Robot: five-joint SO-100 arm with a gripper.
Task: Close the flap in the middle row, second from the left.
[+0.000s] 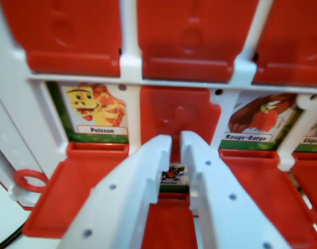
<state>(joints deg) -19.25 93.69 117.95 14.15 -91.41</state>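
Note:
A white board (131, 65) carries rows of red flaps over picture cards. My white gripper (176, 141) fills the lower middle of the wrist view. Its fingers stand almost together with only a thin slit between them, and they hold nothing. The tips rest at the lower edge of a red flap (179, 111) in the middle row, which is closed over its card. Part of the card below, with its label "Mouche" (173, 177), shows through the slit. To the wrist view's left, the "Poisson" card (96, 111) is uncovered, with its flap (75, 189) lying flat.
Three red flaps (70, 36) in the upper row cover their cards. At the wrist view's right, the "Rouge-Gorge" card (254, 119) is uncovered above its lowered flap (257, 192). Another card (316, 132) shows at the edge. A red ring (28, 181) sits at the board's left side.

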